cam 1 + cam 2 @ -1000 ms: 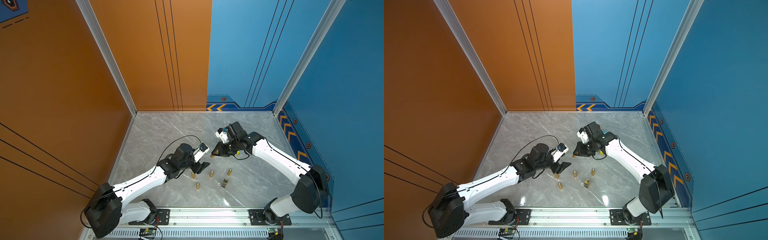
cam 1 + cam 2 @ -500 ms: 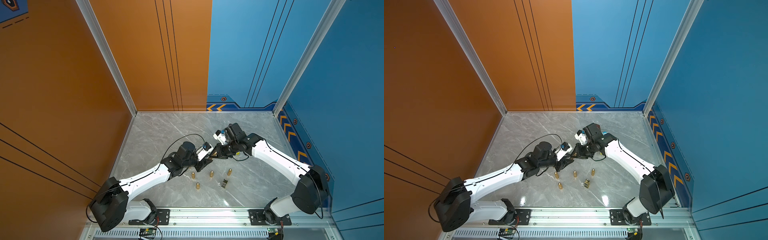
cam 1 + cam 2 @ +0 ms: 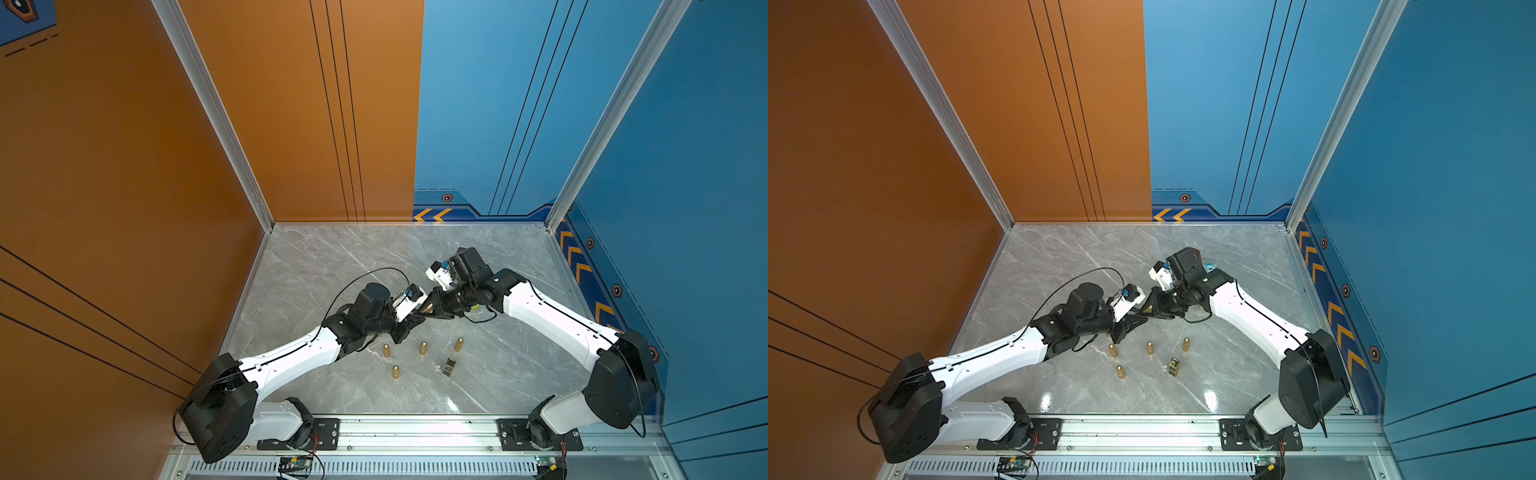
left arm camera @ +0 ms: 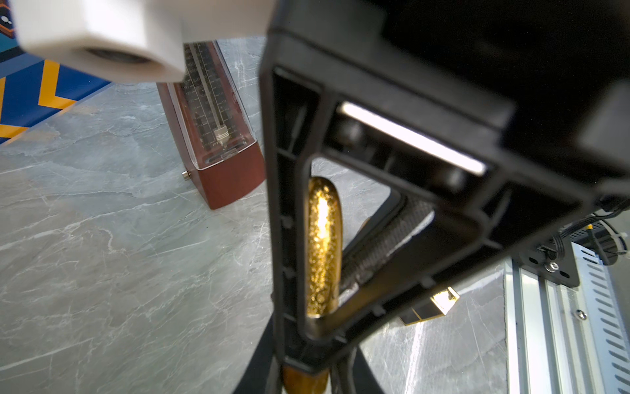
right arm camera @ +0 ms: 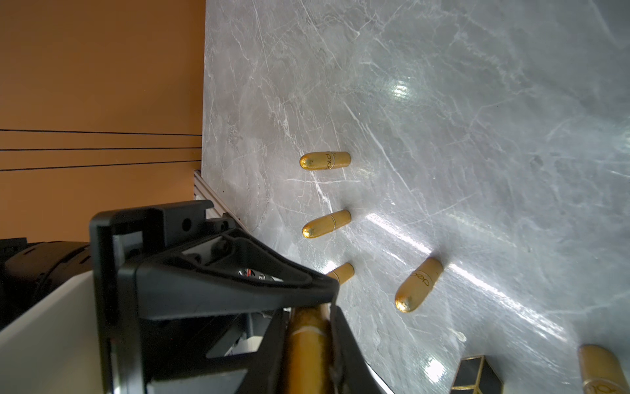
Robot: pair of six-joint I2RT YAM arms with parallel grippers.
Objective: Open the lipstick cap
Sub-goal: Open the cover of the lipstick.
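A gold lipstick (image 3: 428,308) (image 3: 1147,308) is held in the air over the middle of the marble table, between my two grippers, which meet tip to tip. My right gripper (image 3: 434,309) (image 5: 308,341) is shut on its long smooth part (image 5: 306,361). From the opposite side my left gripper (image 3: 419,318) (image 4: 305,382) is shut on the other end, past a thin seam (image 5: 308,329). In the left wrist view the lipstick's glittery rounded tip (image 4: 324,238) shows through the right gripper's black frame. Which end is the cap I cannot tell.
Several more gold lipsticks (image 3: 386,350) (image 3: 423,348) (image 3: 459,344) stand on the table in front of the grippers. A black and gold square case (image 3: 449,367) lies beside them. A brown metronome (image 4: 211,136) stands behind the grippers in the left wrist view.
My left gripper has moved slightly toward the right gripper and closed on the held lipstick's free end. The right arm shifted slightly toward it.
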